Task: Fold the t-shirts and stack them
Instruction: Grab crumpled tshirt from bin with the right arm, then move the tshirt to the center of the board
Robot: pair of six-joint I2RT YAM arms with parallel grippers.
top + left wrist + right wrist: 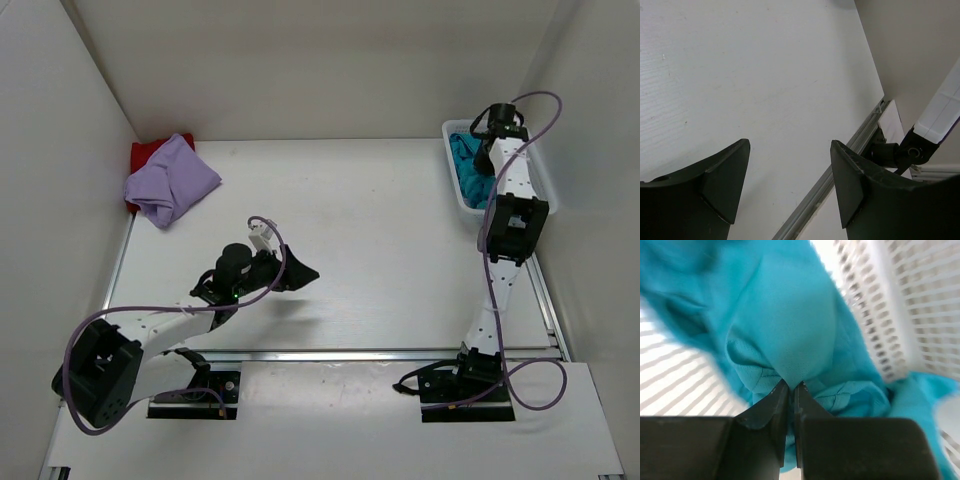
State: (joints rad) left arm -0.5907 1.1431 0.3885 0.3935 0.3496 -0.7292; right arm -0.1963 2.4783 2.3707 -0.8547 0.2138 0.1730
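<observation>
A teal-blue t-shirt lies bunched in the white lattice basket at the back right. My right gripper is down in that basket, shut on a fold of the teal-blue t-shirt, the cloth pinched between its tips. In the back left corner a lavender t-shirt lies folded on top of a dark red t-shirt. Over bare table left of centre, my left gripper hangs open and holds nothing; its fingers stand wide apart in the left wrist view.
White walls close in the table at the back, left and right. A metal rail runs across the table near my arm bases. The basket wall stands close around my right gripper.
</observation>
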